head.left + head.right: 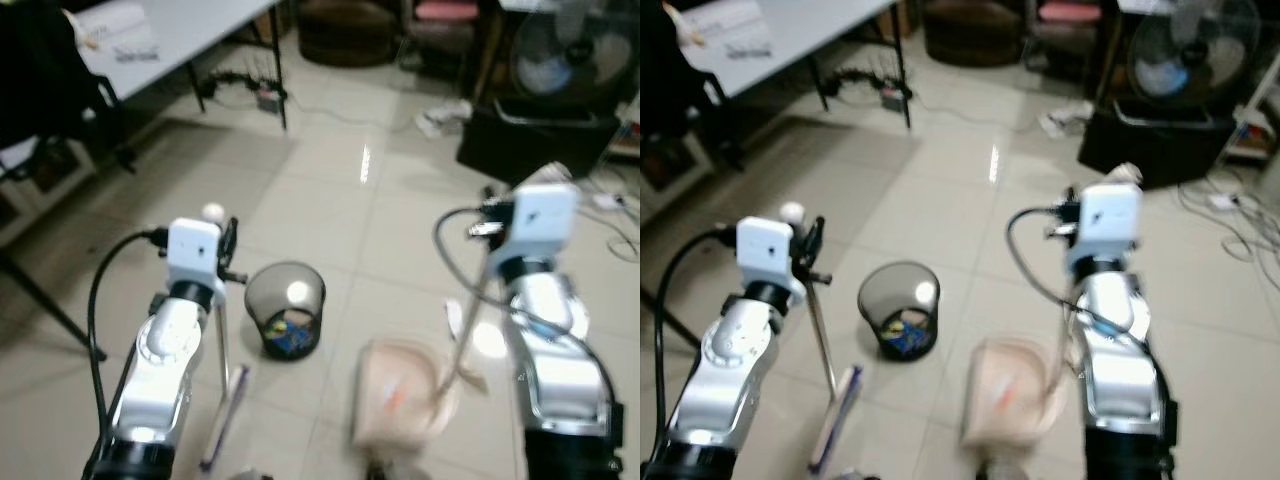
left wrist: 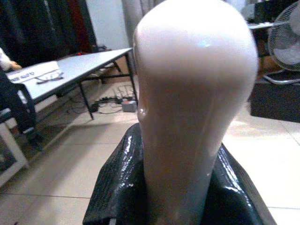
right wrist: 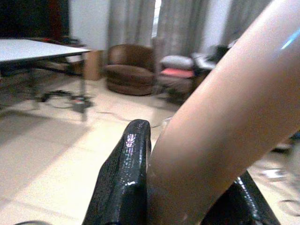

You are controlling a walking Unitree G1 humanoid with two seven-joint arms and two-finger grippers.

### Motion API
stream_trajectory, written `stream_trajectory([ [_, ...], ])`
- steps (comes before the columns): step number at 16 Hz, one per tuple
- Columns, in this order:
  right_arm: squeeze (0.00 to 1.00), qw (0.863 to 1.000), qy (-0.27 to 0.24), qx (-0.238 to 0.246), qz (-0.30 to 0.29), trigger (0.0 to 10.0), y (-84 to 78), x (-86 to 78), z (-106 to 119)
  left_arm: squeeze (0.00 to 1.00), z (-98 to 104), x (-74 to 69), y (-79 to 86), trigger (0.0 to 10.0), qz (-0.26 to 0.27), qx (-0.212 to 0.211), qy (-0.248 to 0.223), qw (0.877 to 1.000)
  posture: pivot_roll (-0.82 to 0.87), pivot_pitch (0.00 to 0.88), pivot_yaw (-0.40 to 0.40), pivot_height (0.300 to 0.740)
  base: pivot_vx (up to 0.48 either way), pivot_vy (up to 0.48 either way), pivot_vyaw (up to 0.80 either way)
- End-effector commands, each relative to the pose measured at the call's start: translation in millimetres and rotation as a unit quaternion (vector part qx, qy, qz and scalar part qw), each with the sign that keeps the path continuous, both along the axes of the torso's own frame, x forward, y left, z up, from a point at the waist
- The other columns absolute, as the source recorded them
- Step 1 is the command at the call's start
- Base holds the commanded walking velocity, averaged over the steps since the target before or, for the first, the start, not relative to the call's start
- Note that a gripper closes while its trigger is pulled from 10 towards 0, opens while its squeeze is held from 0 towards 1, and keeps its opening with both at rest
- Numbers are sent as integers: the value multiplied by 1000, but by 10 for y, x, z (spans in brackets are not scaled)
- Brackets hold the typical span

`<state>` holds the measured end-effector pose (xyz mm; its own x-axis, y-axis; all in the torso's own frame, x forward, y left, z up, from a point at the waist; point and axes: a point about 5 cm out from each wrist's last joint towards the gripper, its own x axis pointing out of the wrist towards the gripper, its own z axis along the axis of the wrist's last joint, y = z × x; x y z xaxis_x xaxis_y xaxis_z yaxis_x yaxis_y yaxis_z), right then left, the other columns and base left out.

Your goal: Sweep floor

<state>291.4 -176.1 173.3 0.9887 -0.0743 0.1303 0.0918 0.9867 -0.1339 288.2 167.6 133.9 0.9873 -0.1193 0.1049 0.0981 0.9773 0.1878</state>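
Left gripper (image 2: 187,187) pinches broom (image 1: 222,385); right gripper (image 3: 183,187) pinches dustpan (image 1: 400,390) handle. Bin (image 1: 285,310) between; sweeping probably barely begun.

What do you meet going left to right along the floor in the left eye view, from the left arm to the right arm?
Left gripper shut on the broom → mesh wastebasket → pink dustpan → dustpan handle, its top showing beyond the right arm's wrist camera.
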Motion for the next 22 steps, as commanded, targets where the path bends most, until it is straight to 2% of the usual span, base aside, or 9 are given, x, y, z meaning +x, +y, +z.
stream_trajectory([
  [1,0,1000,-6,-10,-13,10000,-37,-21,35,0,91,2,-52,10000,-10,6,-18,1000,-73,65,46,740,0,-349,-625],
  [4,0,1000,6,5,-5,10000,-4,-52,-20,0,74,-38,-42,10000,-16,13,-13,1000,-68,68,46,740,0,-390,-612],
  [7,0,999,1,-40,-20,10000,-84,-45,-16,0,54,-55,-27,10000,-21,23,-7,999,-67,67,46,740,0,-400,0],
  [10,0,999,0,-16,-34,10000,-127,-41,-17,0,72,-28,-49,10000,-24,22,-9,999,-72,66,52,740,0,-402,0],
  [15,0,999,14,18,-22,10000,-28,-81,-71,0,109,31,-99,10000,-30,17,-15,999,-75,62,60,740,0,-382,0],
  [17,0,999,19,38,-21,10000,-4,-81,-94,0,88,64,-88,10000,-28,-13,5,999,-74,60,60,740,0,240,-400],
  [19,0,999,17,37,-21,10000,6,-80,-89,0,98,72,-75,10000,-26,-5,-1,1000,-74,60,60,740,0,480,-800],
  [21,0,999,15,30,-28,10000,1,-76,-84,0,141,83,-48,10000,-16,-8,-13,1000,-73,59,61,740,0,0,0],
  [22,0,999,19,42,-22,10000,4,-73,-89,0,165,84,-44,10000,-13,-10,-21,1000,-72,58,61,740,0,0,0],
])
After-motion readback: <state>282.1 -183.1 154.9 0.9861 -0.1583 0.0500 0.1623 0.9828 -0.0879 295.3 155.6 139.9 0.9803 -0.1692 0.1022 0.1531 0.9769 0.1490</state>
